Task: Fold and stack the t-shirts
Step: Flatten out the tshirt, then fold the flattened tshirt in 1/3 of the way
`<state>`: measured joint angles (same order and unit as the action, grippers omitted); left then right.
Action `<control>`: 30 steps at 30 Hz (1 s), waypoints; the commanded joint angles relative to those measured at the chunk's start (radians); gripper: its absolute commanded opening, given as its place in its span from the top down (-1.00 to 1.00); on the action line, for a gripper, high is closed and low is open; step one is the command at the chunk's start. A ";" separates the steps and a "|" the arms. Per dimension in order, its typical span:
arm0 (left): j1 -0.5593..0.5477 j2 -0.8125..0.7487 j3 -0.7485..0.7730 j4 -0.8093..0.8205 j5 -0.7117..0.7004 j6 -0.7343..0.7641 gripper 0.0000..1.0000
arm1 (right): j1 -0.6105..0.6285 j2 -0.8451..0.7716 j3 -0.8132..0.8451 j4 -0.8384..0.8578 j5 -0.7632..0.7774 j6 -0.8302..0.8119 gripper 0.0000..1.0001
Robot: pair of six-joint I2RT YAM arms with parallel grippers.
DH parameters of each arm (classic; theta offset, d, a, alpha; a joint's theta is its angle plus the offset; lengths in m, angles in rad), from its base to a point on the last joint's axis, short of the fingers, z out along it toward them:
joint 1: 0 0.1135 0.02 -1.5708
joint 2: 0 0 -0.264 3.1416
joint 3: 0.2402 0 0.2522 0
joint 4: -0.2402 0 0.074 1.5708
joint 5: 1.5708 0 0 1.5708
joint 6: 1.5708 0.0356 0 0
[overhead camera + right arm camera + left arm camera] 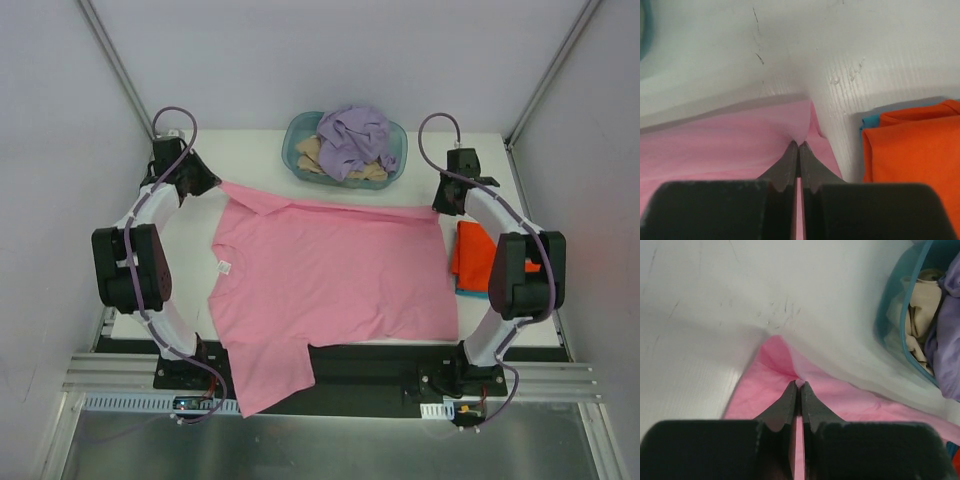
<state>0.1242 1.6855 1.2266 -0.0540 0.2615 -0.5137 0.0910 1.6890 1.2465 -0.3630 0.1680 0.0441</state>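
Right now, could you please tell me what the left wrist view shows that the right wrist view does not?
Only the left wrist view shows the tan shirt and lavender shirt heaped in the basket. Both wrist views show the folded orange shirt lying on a teal shirt, the left one just a bit of them. Both show a shut gripper, the left gripper or right gripper, pinching an edge of the pink shirt above the white table.

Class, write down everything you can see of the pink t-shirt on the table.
The pink t-shirt is soft, plain cloth with short sleeves, spread nearly flat on the table, neck leftward, a small white label showing. Its near sleeve hangs over the front edge. The left hand pinches its far sleeve, the right hand its far hem corner.
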 commanded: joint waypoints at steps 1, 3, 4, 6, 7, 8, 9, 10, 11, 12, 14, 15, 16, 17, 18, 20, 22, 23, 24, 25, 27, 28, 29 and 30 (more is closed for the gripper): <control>0.000 0.065 0.111 0.114 0.093 -0.020 1.00 | -0.007 0.084 0.146 0.036 -0.025 -0.004 0.99; -0.001 0.071 0.106 0.114 0.104 -0.022 1.00 | -0.007 0.104 0.171 0.029 -0.033 -0.004 0.99; -0.001 0.066 0.097 0.114 0.104 -0.025 1.00 | -0.007 0.113 0.172 0.029 -0.038 -0.003 0.99; -0.001 0.033 0.053 0.114 0.101 -0.031 1.00 | -0.005 0.113 0.168 0.026 -0.045 0.000 0.99; -0.001 0.017 0.033 0.114 0.099 -0.037 1.00 | -0.005 0.112 0.165 0.024 -0.047 0.000 0.99; -0.004 -0.021 -0.011 0.114 0.096 -0.049 1.00 | -0.004 0.104 0.162 0.021 -0.047 -0.001 0.99; -0.006 -0.044 -0.038 0.114 0.087 -0.055 1.00 | -0.005 0.100 0.160 0.016 -0.041 -0.004 0.99; -0.011 -0.068 -0.065 0.114 0.078 -0.060 1.00 | -0.007 0.095 0.159 0.000 -0.036 -0.009 0.99; -0.017 -0.120 -0.119 0.114 0.067 -0.069 1.00 | -0.005 0.090 0.160 -0.010 -0.029 -0.009 0.99; -0.026 -0.148 -0.148 0.114 0.059 -0.075 1.00 | -0.005 0.081 0.159 -0.019 -0.016 -0.018 0.99; -0.034 -0.243 -0.234 0.111 0.036 -0.103 1.00 | -0.004 0.072 0.157 -0.045 -0.005 -0.029 0.99; -0.040 -0.277 -0.263 0.103 0.028 -0.120 1.00 | -0.007 0.064 0.157 -0.051 0.002 -0.033 0.99; -0.043 -0.314 -0.292 0.100 0.004 -0.132 1.00 | -0.007 0.061 0.157 -0.068 0.007 -0.038 0.99; -0.052 -0.386 -0.341 0.089 -0.025 -0.164 1.00 | -0.007 0.058 0.157 -0.073 0.013 -0.036 0.99; -0.064 -0.421 -0.358 0.018 -0.074 -0.186 1.00 | -0.008 0.048 0.156 -0.076 0.022 -0.036 0.99; -0.118 -0.522 -0.400 -0.056 -0.211 -0.222 1.00 | -0.007 0.040 0.153 -0.079 0.031 -0.068 0.99; -0.164 -0.584 -0.423 -0.171 -0.255 -0.255 1.00 | -0.008 0.032 0.157 -0.085 0.039 -0.076 0.99; -0.170 -0.643 -0.452 -0.205 -0.299 -0.297 1.00 | -0.008 0.029 0.160 -0.088 0.041 -0.084 0.99; -0.175 -0.674 -0.466 -0.233 -0.307 -0.319 1.00 | -0.013 0.029 0.169 -0.093 0.047 -0.088 0.99; -0.178 -0.704 -0.479 -0.278 -0.315 -0.336 1.00 | -0.014 0.031 0.174 -0.102 0.048 -0.090 0.99; -0.187 -0.791 -0.507 -0.325 -0.341 -0.377 1.00 | -0.020 0.032 0.186 -0.109 0.051 -0.101 0.99; -0.190 -0.811 -0.512 -0.354 -0.346 -0.393 1.00 | -0.020 0.034 0.188 -0.113 0.053 -0.104 0.99; -0.198 -0.848 -0.521 -0.392 -0.341 -0.410 1.00 | -0.023 0.035 0.191 -0.116 0.053 -0.105 0.99; -0.204 -0.865 -0.523 -0.415 -0.320 -0.416 1.00 | -0.030 0.038 0.192 -0.117 0.056 -0.108 0.99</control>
<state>-0.0605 0.9043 0.7300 -0.3035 0.0021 -0.8295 0.0826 1.7679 1.3891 -0.4545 0.1860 -0.0322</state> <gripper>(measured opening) 0.010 0.012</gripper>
